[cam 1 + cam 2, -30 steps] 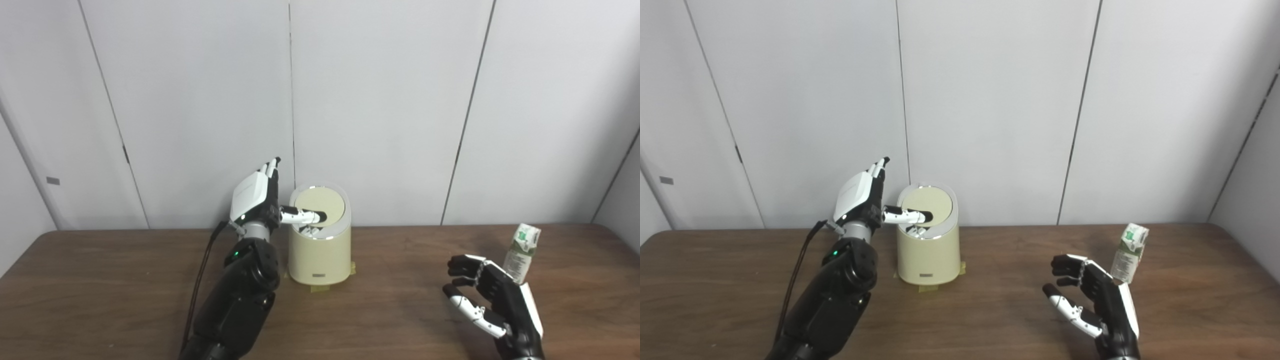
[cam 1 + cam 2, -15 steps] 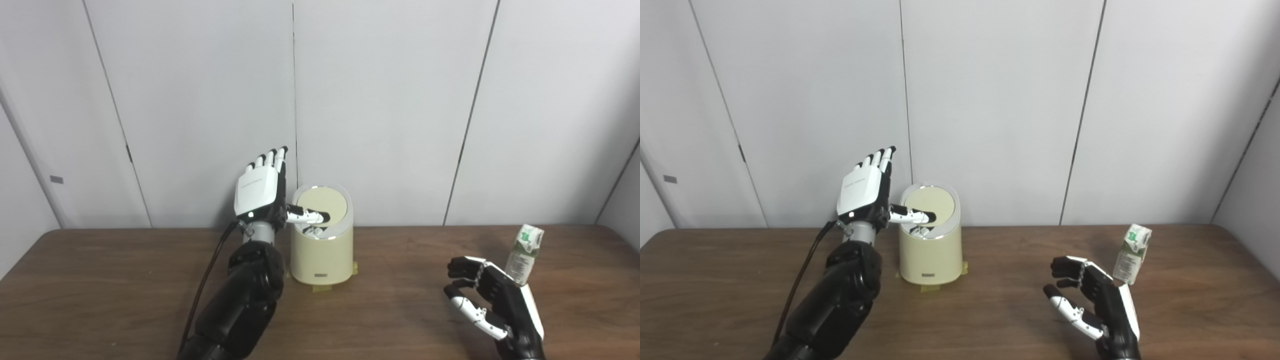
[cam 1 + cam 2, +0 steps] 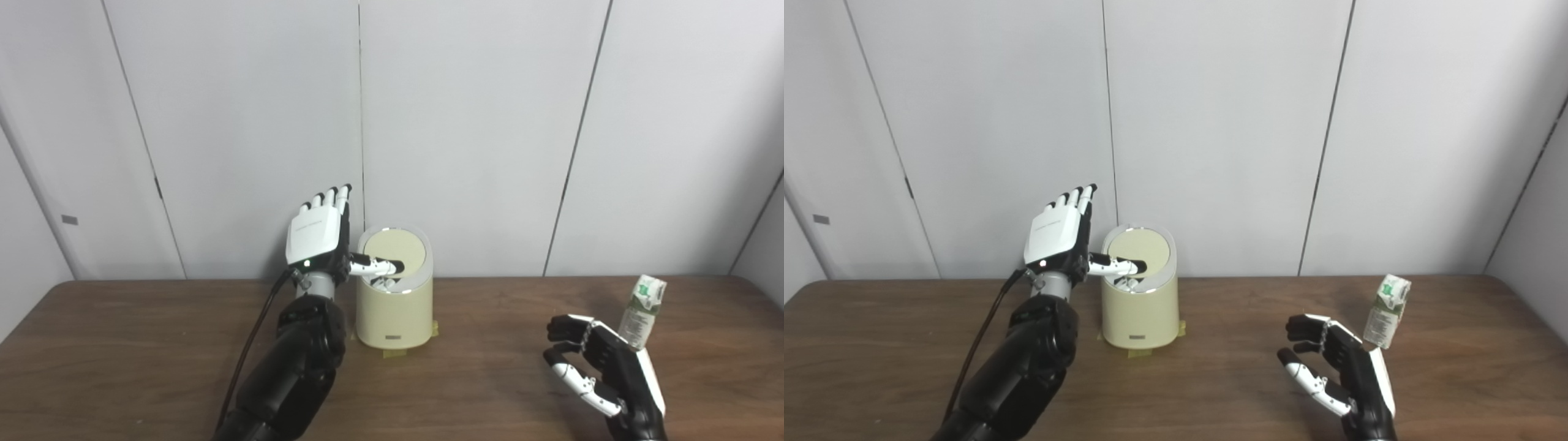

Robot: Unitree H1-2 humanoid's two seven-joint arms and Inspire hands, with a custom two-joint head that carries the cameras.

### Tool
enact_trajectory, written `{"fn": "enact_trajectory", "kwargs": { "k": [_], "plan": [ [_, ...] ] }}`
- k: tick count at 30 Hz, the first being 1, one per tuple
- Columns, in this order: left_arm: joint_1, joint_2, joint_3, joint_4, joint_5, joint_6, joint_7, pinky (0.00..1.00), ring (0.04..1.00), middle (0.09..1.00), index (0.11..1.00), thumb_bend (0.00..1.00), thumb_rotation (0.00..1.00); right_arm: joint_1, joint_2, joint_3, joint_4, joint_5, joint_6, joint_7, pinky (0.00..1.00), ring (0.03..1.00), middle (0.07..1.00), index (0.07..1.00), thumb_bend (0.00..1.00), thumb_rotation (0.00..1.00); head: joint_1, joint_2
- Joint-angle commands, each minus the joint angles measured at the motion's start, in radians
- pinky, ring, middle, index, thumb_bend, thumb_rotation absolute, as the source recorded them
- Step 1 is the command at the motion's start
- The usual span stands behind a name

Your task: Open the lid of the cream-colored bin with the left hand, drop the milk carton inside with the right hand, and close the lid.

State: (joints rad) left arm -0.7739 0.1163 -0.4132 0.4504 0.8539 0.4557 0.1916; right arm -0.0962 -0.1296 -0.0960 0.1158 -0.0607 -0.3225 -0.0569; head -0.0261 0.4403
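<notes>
toward the right end of the table (image 3: pixel 147 343), the milk carton (image 3: pixel 641 311) stands upright just behind the right hand (image 3: pixel 603 372), which is empty, its fingers curled apart and not touching it. over at the back, the left hand (image 3: pixel 1058 234) is raised beside the cream-colored bin (image 3: pixel 1139 309), fingers straight up and grasping nothing, its thumb laid across the tilted lid (image 3: pixel 1140 250). the carton is likely light with thin card walls that dent easily, so a gentle grip round its flat middle sides looks safest.
</notes>
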Motion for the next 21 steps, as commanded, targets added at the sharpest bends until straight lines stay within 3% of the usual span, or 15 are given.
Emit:
{"fn": "enact_trajectory", "kwargs": {
  "k": [1, 5, 8, 11, 12, 14, 18, 21],
  "plan": [
    [-0.040, 0.011, -0.006, -0.001, 0.022, 0.000, -0.003, 1.00, 1.000, 1.000, 1.000, 1.00, 0.13, 0.083, 0.028, 0.025, 0.064, -0.024, -0.041, -0.007, 0.57, 0.635, 0.637, 0.614, 0.32, 0.25, -0.001, 0.000],
    [-0.038, 0.012, -0.003, -0.006, 0.018, -0.005, -0.006, 1.00, 1.000, 1.000, 1.000, 1.00, 0.17, 0.082, 0.027, 0.028, 0.063, -0.041, -0.044, -0.014, 0.56, 0.628, 0.634, 0.612, 0.31, 0.24, -0.003, -0.001],
    [-0.026, 0.007, 0.018, -0.012, -0.013, -0.047, 0.021, 1.00, 1.000, 1.000, 1.000, 0.92, 0.36, 0.083, 0.025, 0.030, 0.060, -0.037, -0.039, -0.010, 0.56, 0.625, 0.633, 0.614, 0.31, 0.22, -0.003, 0.000],
    [-0.011, 0.002, 0.036, -0.052, -0.050, -0.057, -0.013, 1.00, 1.000, 1.000, 1.000, 0.72, 0.86, 0.086, 0.025, 0.032, 0.053, -0.026, -0.037, -0.003, 0.55, 0.621, 0.630, 0.611, 0.32, 0.25, -0.006, 0.002],
    [-0.007, -0.002, 0.043, -0.064, -0.063, -0.058, -0.023, 1.00, 1.000, 1.000, 1.000, 0.70, 0.93, 0.087, 0.025, 0.033, 0.053, -0.024, -0.039, -0.002, 0.55, 0.618, 0.627, 0.609, 0.32, 0.25, -0.006, 0.002],
    [0.000, -0.017, 0.066, -0.084, -0.103, -0.047, -0.051, 1.00, 1.000, 1.000, 1.000, 0.68, 0.99, 0.088, 0.026, 0.034, 0.052, -0.028, -0.038, -0.004, 0.55, 0.616, 0.624, 0.607, 0.32, 0.25, -0.006, 0.002],
    [0.000, -0.051, 0.155, -0.097, -0.263, -0.024, -0.163, 1.00, 1.000, 1.000, 1.000, 0.71, 1.00, 0.090, 0.027, 0.038, 0.047, -0.029, -0.029, -0.002, 0.55, 0.619, 0.627, 0.610, 0.33, 0.27, -0.011, 0.002],
    [0.007, -0.065, 0.209, -0.085, -0.356, -0.048, -0.195, 1.00, 1.000, 1.000, 1.000, 0.69, 1.00, 0.091, 0.028, 0.042, 0.041, -0.043, -0.024, -0.010, 0.54, 0.614, 0.623, 0.606, 0.32, 0.25, -0.011, 0.003]
  ]
}}
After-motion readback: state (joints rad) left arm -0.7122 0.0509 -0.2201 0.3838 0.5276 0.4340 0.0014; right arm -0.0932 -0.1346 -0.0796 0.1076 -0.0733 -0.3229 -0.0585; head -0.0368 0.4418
